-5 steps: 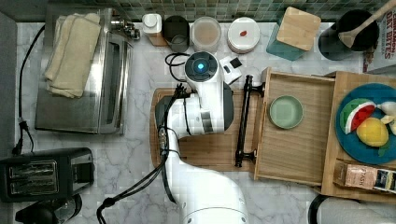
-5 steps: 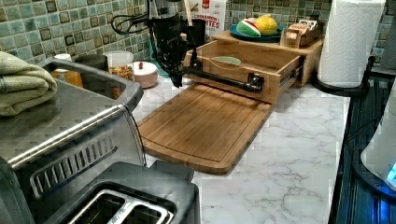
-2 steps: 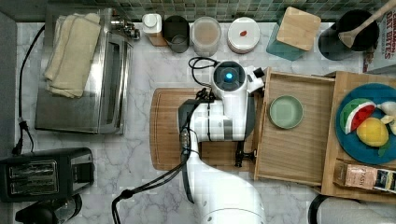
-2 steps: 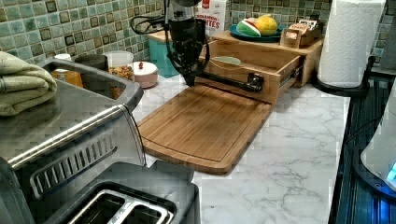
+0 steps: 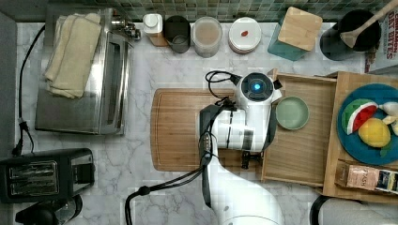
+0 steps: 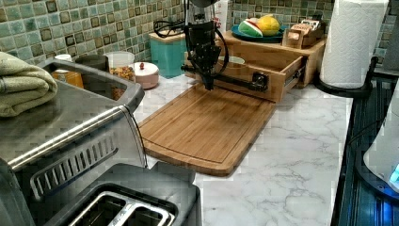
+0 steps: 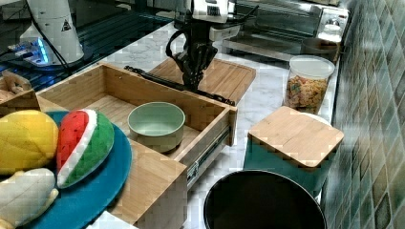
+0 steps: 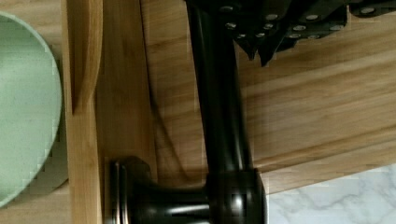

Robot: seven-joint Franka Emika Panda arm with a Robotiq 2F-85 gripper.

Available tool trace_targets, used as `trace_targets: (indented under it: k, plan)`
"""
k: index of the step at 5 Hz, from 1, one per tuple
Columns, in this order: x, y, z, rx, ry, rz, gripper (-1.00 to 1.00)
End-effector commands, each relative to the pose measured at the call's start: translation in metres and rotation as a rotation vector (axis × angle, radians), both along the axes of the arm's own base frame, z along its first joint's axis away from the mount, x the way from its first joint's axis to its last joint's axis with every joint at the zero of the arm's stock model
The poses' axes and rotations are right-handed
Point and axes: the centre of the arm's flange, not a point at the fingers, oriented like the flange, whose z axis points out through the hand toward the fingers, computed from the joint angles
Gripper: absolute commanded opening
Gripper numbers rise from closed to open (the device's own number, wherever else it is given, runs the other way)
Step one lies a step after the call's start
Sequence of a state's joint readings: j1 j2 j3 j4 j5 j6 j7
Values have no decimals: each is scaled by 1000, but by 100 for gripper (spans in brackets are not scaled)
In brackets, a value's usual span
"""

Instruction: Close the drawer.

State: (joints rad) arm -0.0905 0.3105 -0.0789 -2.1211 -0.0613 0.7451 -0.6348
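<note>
One gripper [image 7: 193, 82] hung at the open drawer's [image 7: 143, 90] dark handle [image 7: 157, 81], fingers pressed together, above the cutting board [image 6: 207, 122].

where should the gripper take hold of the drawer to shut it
Probably by the dark bar handle across the drawer front. It stands off the wood on end posts, leaving a gap behind for fingers. Come from above on the cutting board side, near the bar's middle, where the gripper hangs now. A flat push on the front panel may also do.
</note>
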Motion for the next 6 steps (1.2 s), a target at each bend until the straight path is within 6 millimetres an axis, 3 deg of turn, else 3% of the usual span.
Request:
trace_targets:
  k: [1,3,5,6]
  plan:
    - [-39,-155,62,-48,-101,19,-100]
    - [-71,-238,61,-104,-160,79,-100]
    - [-92,-295,86,-206,-104,32,-100]
    - [-91,-319,89,-225,-95,15,-100]
